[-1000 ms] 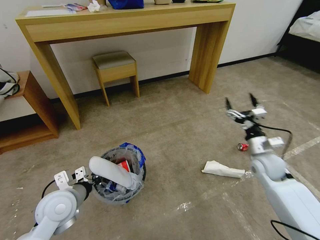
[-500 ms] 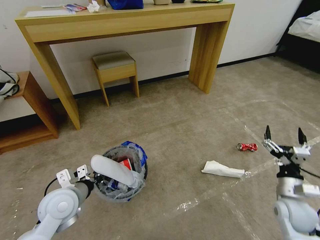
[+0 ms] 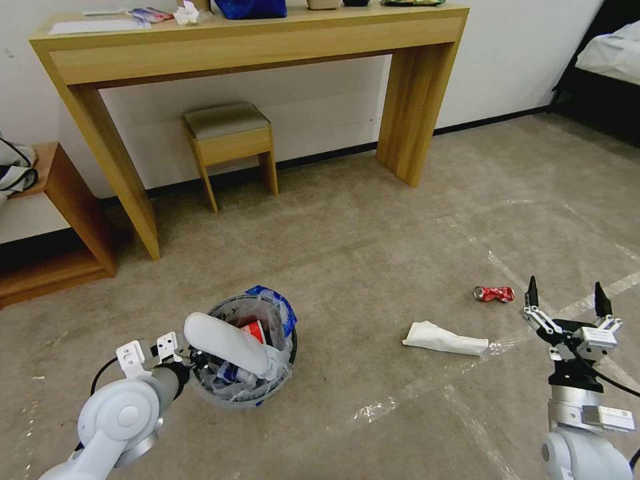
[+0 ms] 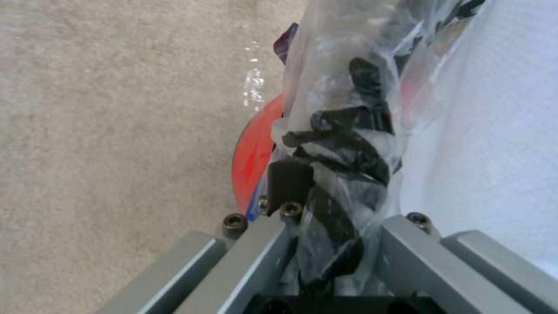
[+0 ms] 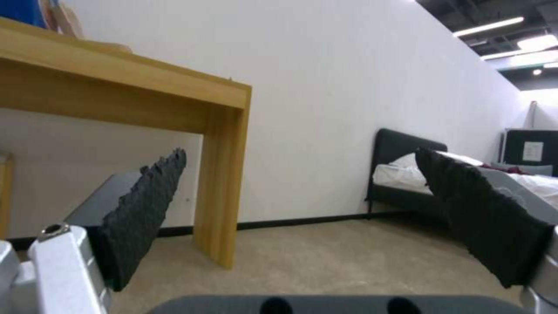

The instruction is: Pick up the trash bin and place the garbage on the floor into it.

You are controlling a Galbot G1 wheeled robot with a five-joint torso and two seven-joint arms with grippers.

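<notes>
The small round grey trash bin (image 3: 243, 360) with its clear plastic bag sits near on the left of the beige carpet floor (image 3: 373, 233), already stuffed with litter and a flat white slipper (image 3: 227, 343). The left gripper (image 4: 317, 244) has its jaws pinching the bin's rim and bag. On the floor to the right lie a crumpled white wrapper (image 3: 443, 339) and, a bit farther, a squashed red drink can (image 3: 495, 294). The right gripper (image 3: 565, 300) hangs in the air near the can, jaws spread wide and pointing up. The picking-up step looks under way. Next, that gripper would need to tip down over one piece.
</notes>
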